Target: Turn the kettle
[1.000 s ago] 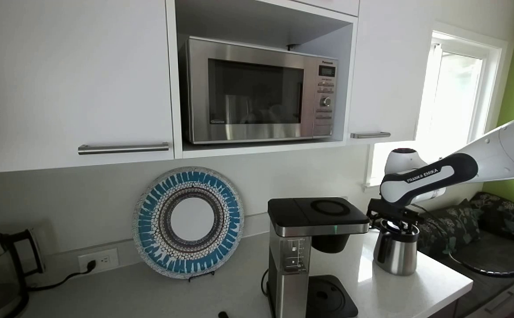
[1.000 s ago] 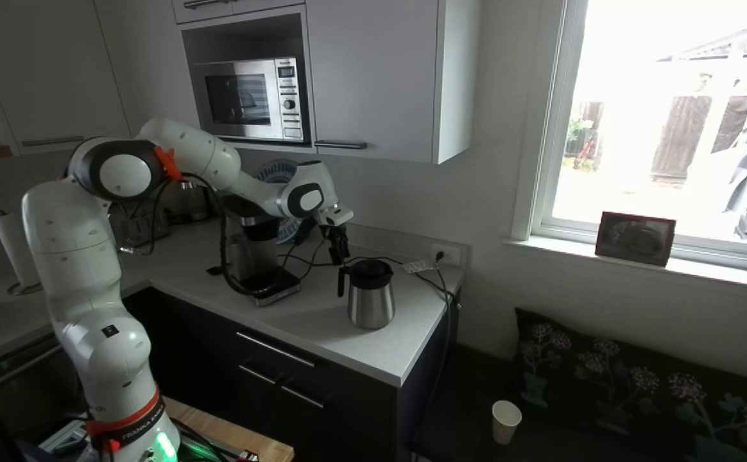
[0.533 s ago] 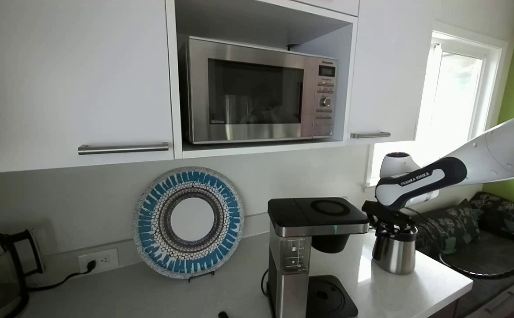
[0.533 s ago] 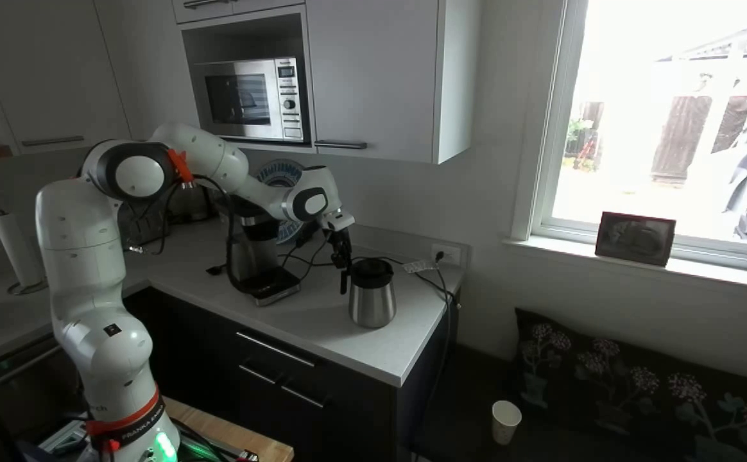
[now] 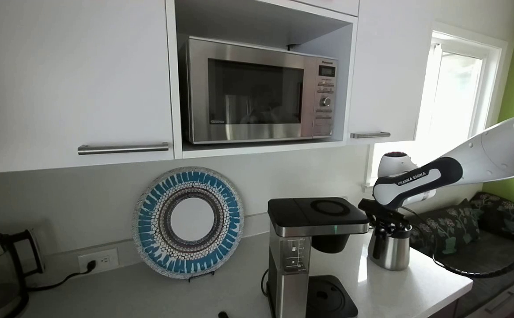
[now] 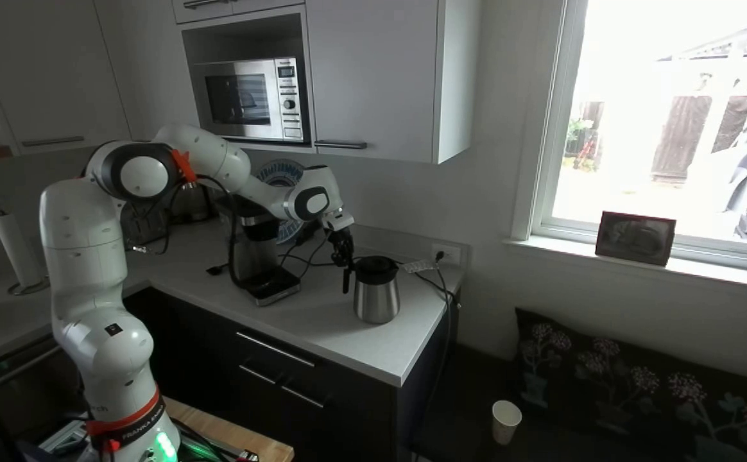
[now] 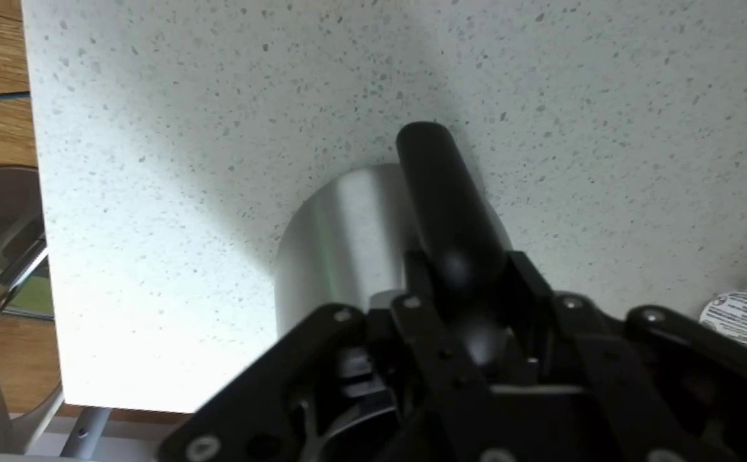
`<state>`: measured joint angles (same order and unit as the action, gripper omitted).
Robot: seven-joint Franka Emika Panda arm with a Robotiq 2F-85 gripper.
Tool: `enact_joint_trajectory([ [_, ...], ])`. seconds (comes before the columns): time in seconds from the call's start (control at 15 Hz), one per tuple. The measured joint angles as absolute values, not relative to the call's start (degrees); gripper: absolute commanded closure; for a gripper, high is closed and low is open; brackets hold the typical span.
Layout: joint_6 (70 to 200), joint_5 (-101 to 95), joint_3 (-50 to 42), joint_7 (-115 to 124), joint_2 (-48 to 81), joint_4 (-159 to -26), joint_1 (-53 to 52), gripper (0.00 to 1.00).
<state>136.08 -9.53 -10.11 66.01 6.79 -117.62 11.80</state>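
Wrist view: kettle [image 7: 348, 237] on counter [image 7: 155, 289] is held by handle [image 7: 443, 189], pinched in gripper [image 7: 468, 273], prob. for leverage w/ turning.

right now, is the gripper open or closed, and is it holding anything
Gripper: closed, holding the steel kettle by its black handle.

Kettle [image 6: 377, 299] on counter [image 6: 325, 324], coffee machine [image 5: 296, 258] left of it in both exterior views
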Motion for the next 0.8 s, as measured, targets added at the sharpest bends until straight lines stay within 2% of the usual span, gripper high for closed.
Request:
enact_joint_trajectory([
  [0.6, 135.6, -14.8, -11.9, 88.8, 7.7, -116.6, 9.4, 0.92],
  [0.67, 134.6, -14.8, -11.9, 90.6, 7.7, -116.3, 9.3, 0.67],
  [0.8, 134.4, -14.8, -11.9, 90.7, 7.7, -116.2, 9.2, 0.67],
])
